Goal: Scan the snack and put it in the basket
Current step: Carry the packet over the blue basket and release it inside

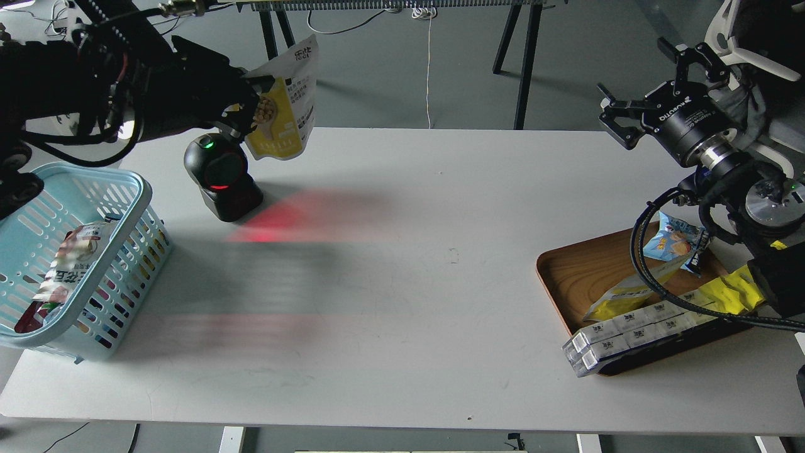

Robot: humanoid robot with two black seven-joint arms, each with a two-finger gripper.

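Observation:
My left gripper (248, 104) is shut on the snack (286, 110), a white and yellow pouch with golden balls pictured. It holds the pouch high in the air, above and just behind the black barcode scanner (221, 176). The scanner shows a green light and throws a red glow on the table. The light blue basket (129, 189) stands at the table's left edge, left of and below the pouch, with a few packets inside. My right gripper (641, 85) is open and empty, raised above the table's far right corner.
A brown wooden tray (582, 267) at the right holds a small blue packet (673, 242), yellow wrappers (732, 292) and white boxes (622, 333). My right arm's cables hang over it. Black table legs stand behind the white table (409, 283).

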